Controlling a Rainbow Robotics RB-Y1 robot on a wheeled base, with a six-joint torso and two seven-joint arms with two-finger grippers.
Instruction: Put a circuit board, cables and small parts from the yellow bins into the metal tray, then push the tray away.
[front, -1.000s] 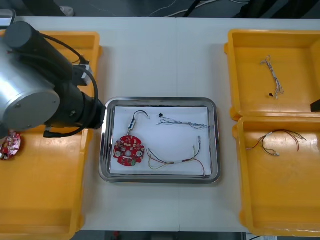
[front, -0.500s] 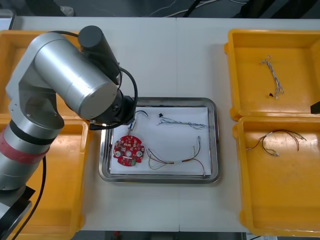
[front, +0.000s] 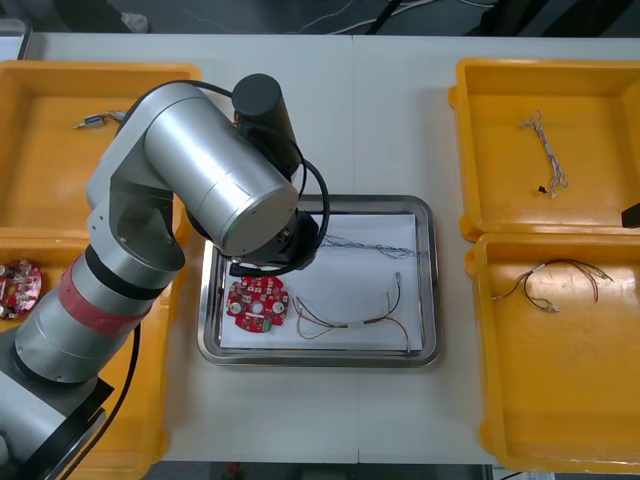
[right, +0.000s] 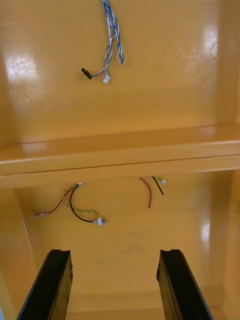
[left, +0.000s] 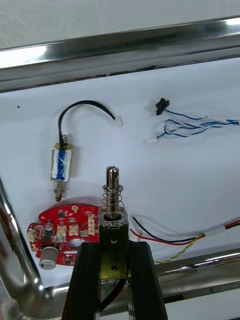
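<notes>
My left gripper (left: 112, 248) is shut on a small metal part (left: 112, 200) with a spring and a pin, held over the white inside of the metal tray (front: 424, 280). In the front view the left arm (front: 235, 190) covers the tray's left part. Beyond the fingers lie a red circuit board (left: 62, 235), another small metal part (left: 61, 165) on a black cable, a blue and white cable (left: 195, 127) and a red and yellow cable (front: 350, 320). My right gripper (right: 114, 255) is open over a yellow bin (right: 150, 250), short of a red, black and yellow cable (right: 80, 207).
The far left bin (front: 60, 180) holds a small metal part (front: 92, 122); the near left bin holds a circuit board (front: 18, 285). At the right, one bin has a blue and white cable (front: 545, 152), the other a dark cable (front: 552, 280).
The left arm has swung from over the left bins to the right and now stands over the tray's left part. Nothing in the tray or the right bins has moved.
</notes>
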